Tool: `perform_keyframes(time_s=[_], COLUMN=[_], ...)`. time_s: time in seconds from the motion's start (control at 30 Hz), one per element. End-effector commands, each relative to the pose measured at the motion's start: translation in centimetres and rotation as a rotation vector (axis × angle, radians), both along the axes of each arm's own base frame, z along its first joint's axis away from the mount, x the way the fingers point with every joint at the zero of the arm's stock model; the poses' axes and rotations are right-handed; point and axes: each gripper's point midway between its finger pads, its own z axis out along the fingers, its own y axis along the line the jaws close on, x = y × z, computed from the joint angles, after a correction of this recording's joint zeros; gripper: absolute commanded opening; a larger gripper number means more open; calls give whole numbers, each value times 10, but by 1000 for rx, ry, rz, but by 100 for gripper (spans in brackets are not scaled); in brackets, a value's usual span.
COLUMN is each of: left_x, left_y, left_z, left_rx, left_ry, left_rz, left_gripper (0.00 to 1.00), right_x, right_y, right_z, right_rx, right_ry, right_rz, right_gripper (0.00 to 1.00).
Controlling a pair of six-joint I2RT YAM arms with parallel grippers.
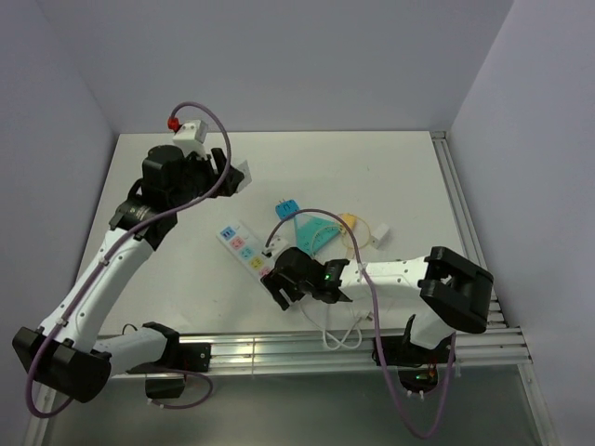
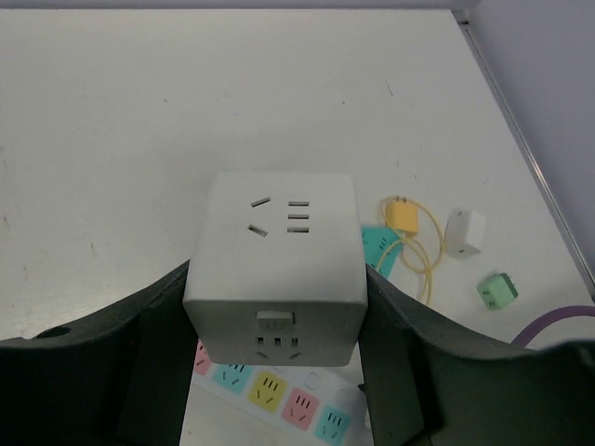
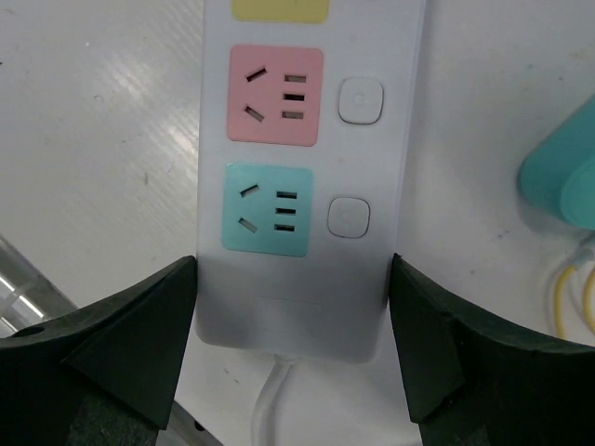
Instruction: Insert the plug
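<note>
Two grips at once. About half open at the left jaws, clamping a smooth white cube plug [image 2: 274, 242] by opposite sides, up off the pale scuffed surface [image 2: 112, 121], slotted faces on top and front. Spread wide at the right jaws, pressing both long edges of a flat white plastic power strip [image 3: 400, 158] at its cord end, flat on the surface. Rounded-square pink socket [image 3: 276, 95] and teal socket [image 3: 267, 210], each beside a rounded button [image 3: 361, 100]. Lying loose nearby: yellow charger [image 2: 403, 216], white charger [image 2: 464, 231], green plug [image 2: 497, 292].
</note>
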Motion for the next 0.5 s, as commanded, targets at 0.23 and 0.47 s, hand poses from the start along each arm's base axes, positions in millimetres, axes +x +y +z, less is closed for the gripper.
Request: perform_keyframes(time_s=[0.23, 0.47], left_x=[-45, -52], left_y=[7, 4], left_z=[-52, -97], left_rx=[230, 310], left_ry=[380, 511], left_rz=[-155, -251], left_gripper=[0, 0], right_x=[4, 13], right_y=[13, -11], right_z=[26, 59], right_rx=[137, 258], right_ry=[-72, -179], right_rz=[-16, -129], right_gripper=[82, 86])
